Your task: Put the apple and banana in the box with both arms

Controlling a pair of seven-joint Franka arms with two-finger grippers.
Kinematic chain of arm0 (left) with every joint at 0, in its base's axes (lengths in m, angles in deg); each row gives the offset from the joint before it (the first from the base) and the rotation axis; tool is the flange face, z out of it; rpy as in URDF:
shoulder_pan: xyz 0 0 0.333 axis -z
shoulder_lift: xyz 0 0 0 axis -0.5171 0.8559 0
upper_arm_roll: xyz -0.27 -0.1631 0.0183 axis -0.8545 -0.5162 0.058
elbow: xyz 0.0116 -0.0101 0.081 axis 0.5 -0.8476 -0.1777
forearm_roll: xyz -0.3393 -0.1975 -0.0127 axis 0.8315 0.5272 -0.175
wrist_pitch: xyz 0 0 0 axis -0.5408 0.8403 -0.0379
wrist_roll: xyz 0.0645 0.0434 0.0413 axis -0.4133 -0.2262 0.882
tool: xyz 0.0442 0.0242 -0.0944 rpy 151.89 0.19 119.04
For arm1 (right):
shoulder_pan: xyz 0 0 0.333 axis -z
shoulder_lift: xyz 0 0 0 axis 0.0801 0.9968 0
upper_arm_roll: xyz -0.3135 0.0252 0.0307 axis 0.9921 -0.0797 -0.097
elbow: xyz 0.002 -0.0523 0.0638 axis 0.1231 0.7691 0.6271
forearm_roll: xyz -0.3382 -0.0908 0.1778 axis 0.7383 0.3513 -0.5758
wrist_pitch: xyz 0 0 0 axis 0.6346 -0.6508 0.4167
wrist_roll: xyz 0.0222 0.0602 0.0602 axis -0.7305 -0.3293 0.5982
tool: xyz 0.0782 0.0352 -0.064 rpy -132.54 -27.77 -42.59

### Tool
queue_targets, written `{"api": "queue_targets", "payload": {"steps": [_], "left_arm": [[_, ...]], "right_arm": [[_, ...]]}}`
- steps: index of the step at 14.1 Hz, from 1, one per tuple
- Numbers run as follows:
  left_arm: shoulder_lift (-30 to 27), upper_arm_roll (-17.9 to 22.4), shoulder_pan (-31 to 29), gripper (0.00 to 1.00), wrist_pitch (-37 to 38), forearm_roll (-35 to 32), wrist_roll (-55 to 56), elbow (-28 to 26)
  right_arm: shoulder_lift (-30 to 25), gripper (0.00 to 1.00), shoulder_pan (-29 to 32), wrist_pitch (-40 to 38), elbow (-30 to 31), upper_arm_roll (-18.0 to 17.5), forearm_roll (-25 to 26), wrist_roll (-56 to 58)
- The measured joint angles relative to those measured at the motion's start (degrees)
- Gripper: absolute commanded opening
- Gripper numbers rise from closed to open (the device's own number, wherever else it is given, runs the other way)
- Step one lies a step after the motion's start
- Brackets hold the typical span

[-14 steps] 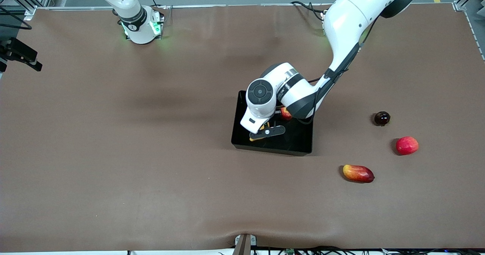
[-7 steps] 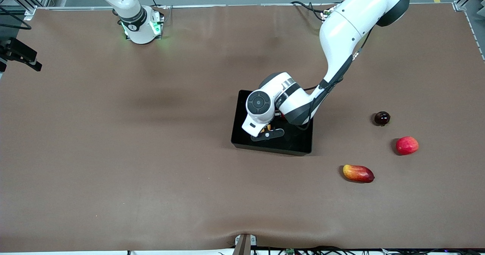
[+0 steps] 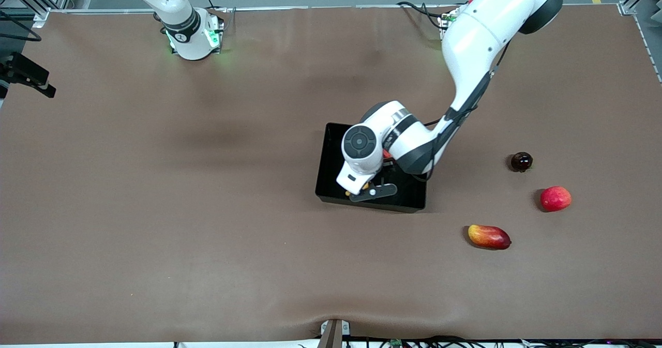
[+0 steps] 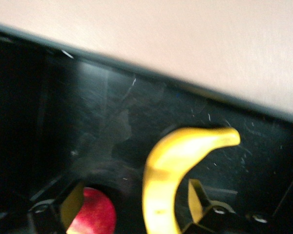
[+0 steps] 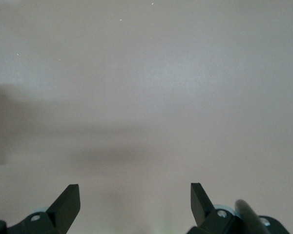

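The left hand sits low inside the shallow glossy black box, fingers spread around the curved yellow banana, ungripped; the small red apple lies beside one finger. The right hand waits open above bare brown surface.

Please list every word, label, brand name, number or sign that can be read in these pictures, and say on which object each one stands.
No text can be read in any view.
Right arm base: a small dark mark on its band, too small to read.
Box, banana, apple: no lettering visible.
Table: no lettering visible.
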Motion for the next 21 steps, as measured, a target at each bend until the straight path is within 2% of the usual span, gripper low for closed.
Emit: {"api": "queue_targets", "payload": {"steps": [6, 9, 18, 21], "left_arm": [[-16.1, -0.1, -11.1, 1.0, 9.9, 2.4, -7.4, 1.2], [-22.3, -0.1, -15.5, 1.0, 14.5, 2.9, -13.7, 1.1], [-35.9, 0.0, -31.5, 1.0, 18.6, 12.6, -31.9, 0.8], [-37.8, 0.1, -33.5, 1.0, 20.5, 13.7, -35.5, 0.2]], "right_arm": [[0.1, 1.0, 1.0, -0.1, 0.0, 0.0, -0.5, 0.0], [0.1, 1.0, 1.0, -0.2, 0.0, -0.1, -0.5, 0.0], [0.1, 1.0, 1.0, -0.3, 0.0, -0.4, -0.6, 0.0], [0.1, 1.0, 1.0, -0.3, 0.0, -0.5, -0.6, 0.0]]}}
